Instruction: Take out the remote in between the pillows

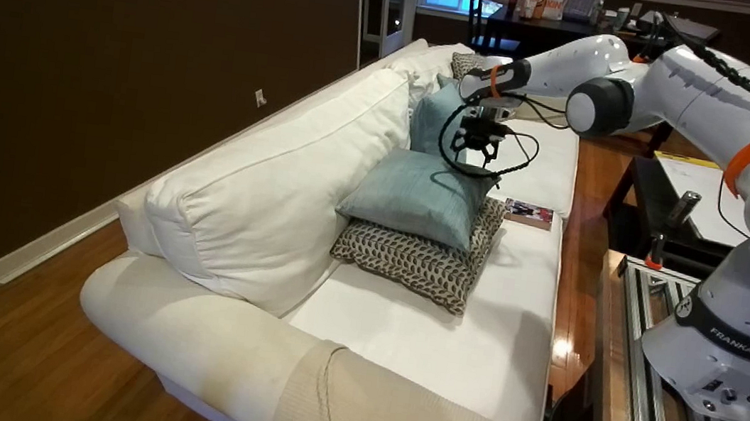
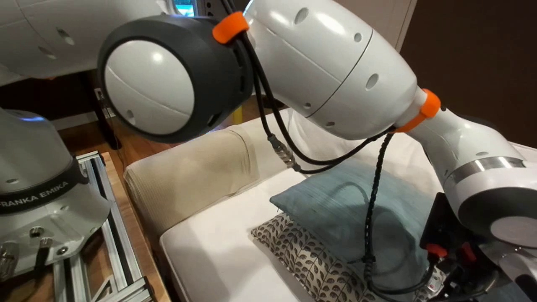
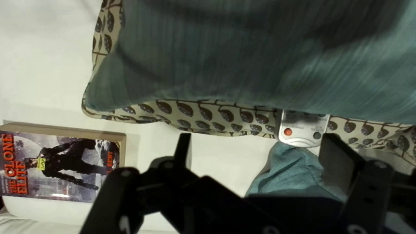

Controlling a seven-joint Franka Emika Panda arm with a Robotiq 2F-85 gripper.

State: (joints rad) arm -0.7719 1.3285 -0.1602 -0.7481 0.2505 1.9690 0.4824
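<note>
The silver remote control (image 3: 302,131) protrudes between the teal pillow (image 3: 243,61) and leaf-patterned pillow (image 3: 208,117) beneath; probably light, rigid and smooth, it suits a grip across its sides. The tool (image 3: 260,148), jaws apart, holds nothing. The wrist view shows the remote; in an exterior view with the paperback (image 1: 528,213), none appears.

Upper pillow (image 1: 413,194) atop lower pillow (image 1: 397,260), remote (image 3: 304,127) partly between them, in an exterior view back cushion (image 1: 278,184) left of the upper pillow, book (image 1: 528,213) right of it, far pillow (image 1: 428,124) behind it
</note>
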